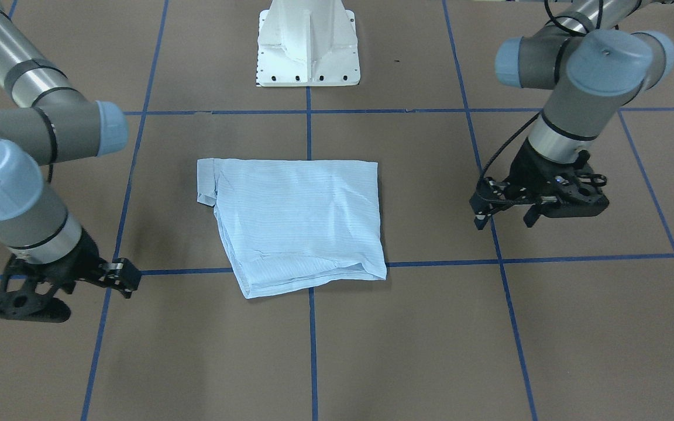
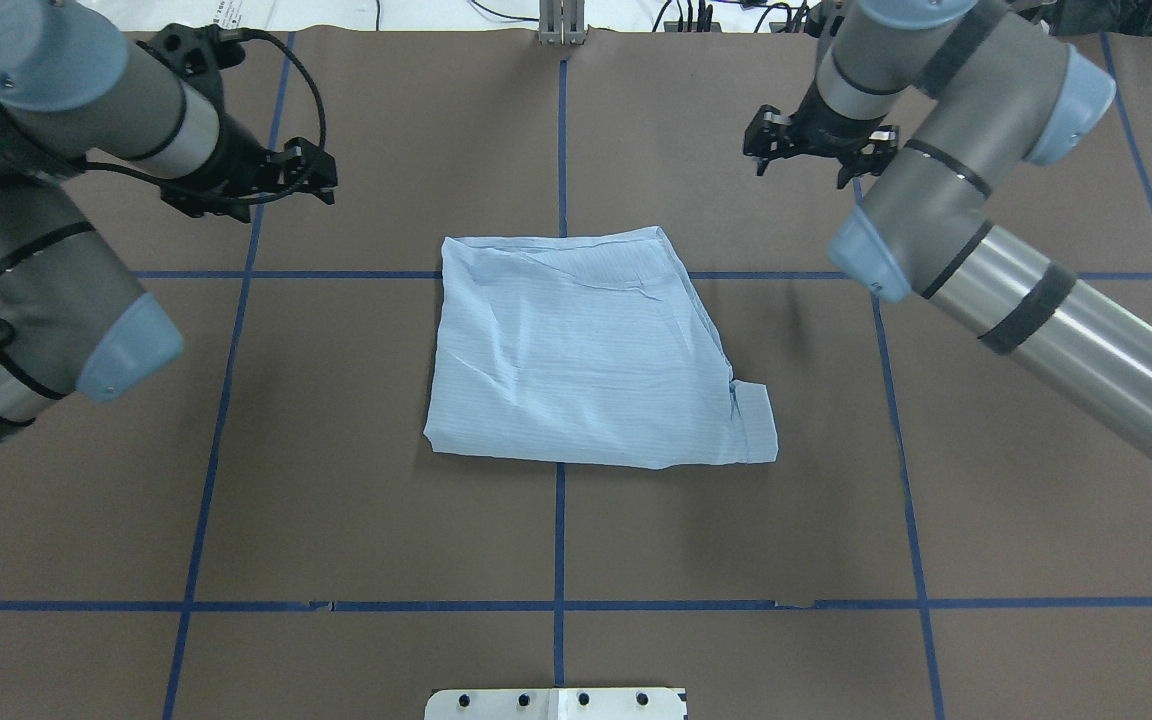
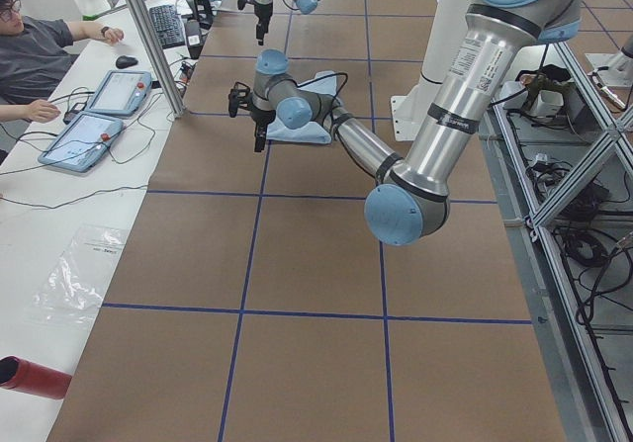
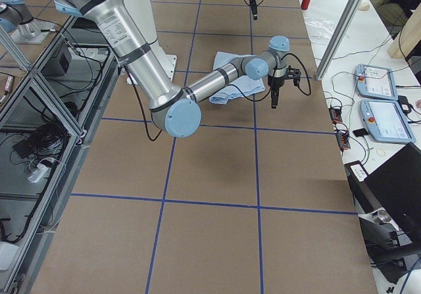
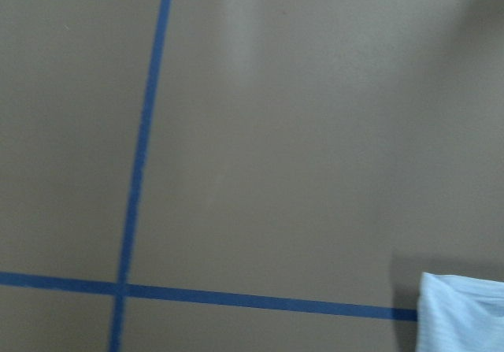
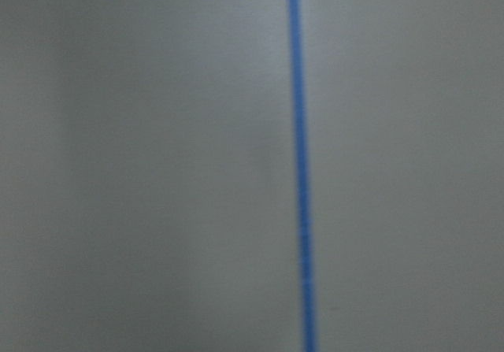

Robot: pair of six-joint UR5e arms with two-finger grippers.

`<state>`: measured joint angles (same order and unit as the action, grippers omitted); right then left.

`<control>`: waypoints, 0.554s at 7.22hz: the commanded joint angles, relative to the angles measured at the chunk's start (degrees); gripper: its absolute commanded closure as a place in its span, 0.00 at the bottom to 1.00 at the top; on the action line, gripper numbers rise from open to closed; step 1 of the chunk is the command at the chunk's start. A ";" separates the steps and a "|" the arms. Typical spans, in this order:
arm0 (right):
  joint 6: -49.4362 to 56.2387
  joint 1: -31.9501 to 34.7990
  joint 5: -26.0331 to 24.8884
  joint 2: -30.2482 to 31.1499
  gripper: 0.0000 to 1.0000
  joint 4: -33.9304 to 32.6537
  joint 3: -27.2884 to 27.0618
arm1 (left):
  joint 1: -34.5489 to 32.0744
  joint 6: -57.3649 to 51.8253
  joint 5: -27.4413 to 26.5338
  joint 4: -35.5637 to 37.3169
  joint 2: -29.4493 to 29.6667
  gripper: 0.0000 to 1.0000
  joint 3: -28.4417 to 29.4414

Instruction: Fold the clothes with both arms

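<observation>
Pale blue, finely striped shirt [image 1: 302,216] lies folded into a rough rectangle at the centre of the brown paper-covered table [image 1: 430,339], which is gridded with blue tape. My black two-finger left gripper [image 1: 504,223] hangs well to one side, jaws apart. My black right gripper [image 2: 801,172] is on the opposite side, jaws apparently apart too, clear of the cloth.
</observation>
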<state>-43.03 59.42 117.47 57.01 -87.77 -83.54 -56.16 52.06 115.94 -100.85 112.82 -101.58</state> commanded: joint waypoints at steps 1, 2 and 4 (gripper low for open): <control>24.30 10.75 3.44 6.68 0.00 -4.17 -0.57 | -9.97 -20.95 1.21 4.17 -4.70 0.00 -0.38; 33.01 15.76 7.99 10.10 0.00 -4.17 -0.22 | -15.16 -31.57 6.43 4.17 -7.76 0.00 0.24; 51.29 22.37 11.01 17.39 0.00 -4.34 -0.13 | -23.78 -54.50 11.14 4.00 -16.54 0.00 1.12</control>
<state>-3.12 77.50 126.15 69.82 -91.95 -83.71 -74.38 11.86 124.45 -96.79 101.54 -100.92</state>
